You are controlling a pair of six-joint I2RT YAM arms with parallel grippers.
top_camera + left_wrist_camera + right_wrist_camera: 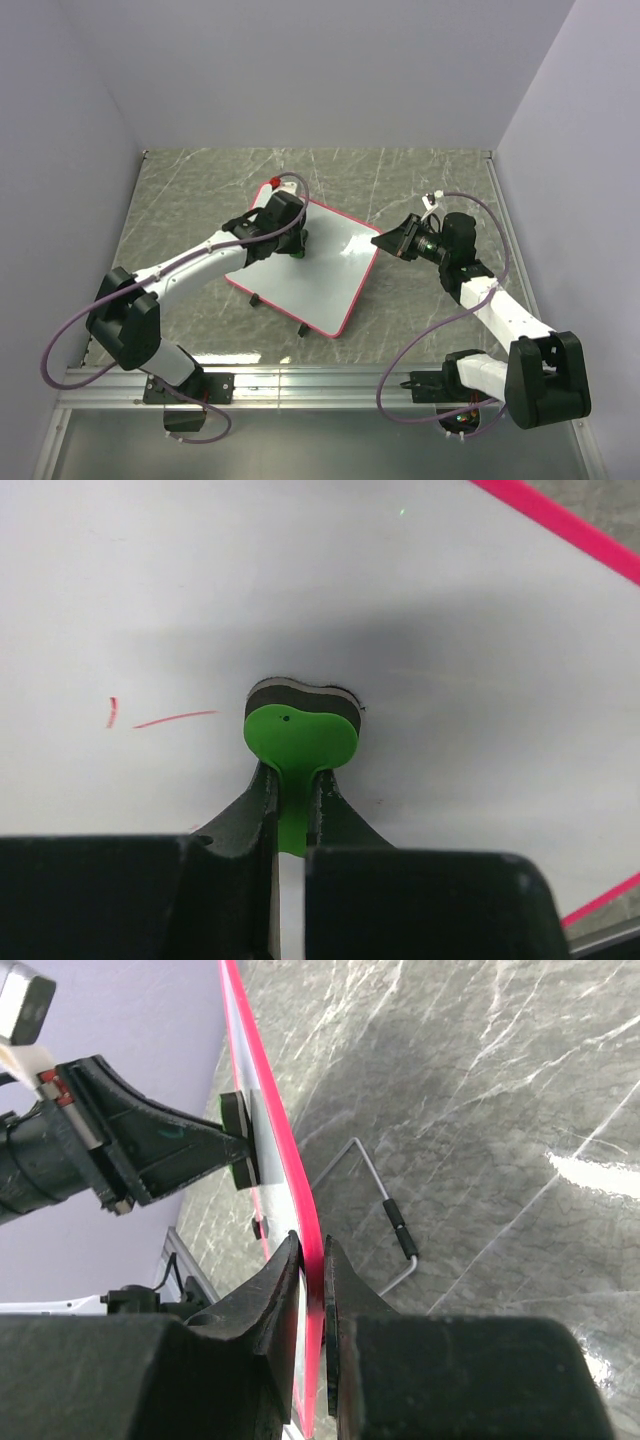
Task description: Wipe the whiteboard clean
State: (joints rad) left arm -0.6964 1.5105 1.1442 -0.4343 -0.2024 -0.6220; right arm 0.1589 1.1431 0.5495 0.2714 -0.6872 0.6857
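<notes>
The whiteboard, white with a thin red-pink frame, lies slanted in the middle of the table. My left gripper is over its far left part, shut on a green eraser whose dark pad presses on the white surface. Two short red marks show left of the eraser. My right gripper is at the board's right corner, shut on the red frame, one finger on each side. In the right wrist view the eraser pad rests against the board's face.
Two black clips sit on the board's near edge. A small red part of my left arm shows at its far corner. A bent wire stand rests on the grey marble table behind the board. Lilac walls enclose the table.
</notes>
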